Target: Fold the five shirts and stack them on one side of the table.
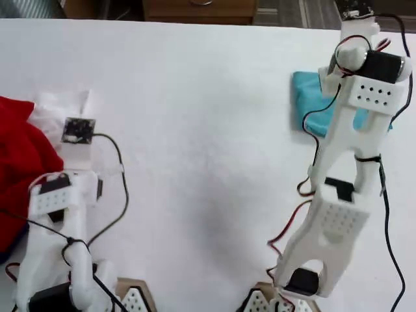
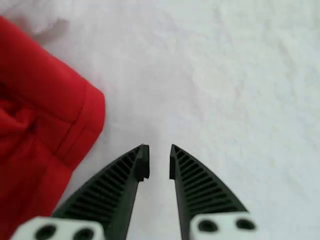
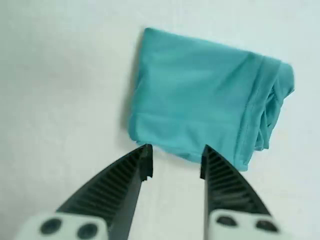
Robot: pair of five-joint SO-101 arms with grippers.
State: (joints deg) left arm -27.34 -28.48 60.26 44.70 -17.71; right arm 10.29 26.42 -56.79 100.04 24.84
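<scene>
Covering teal shirt (image 1: pixel 305 97) partly: right arm (image 1: pixel 341 149); red shirt (image 1: pixel 16 162) cut off.

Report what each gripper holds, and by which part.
Nothing is held. The left gripper is open beside the red shirt; the right gripper is open near one edge of the teal shirt.
</scene>
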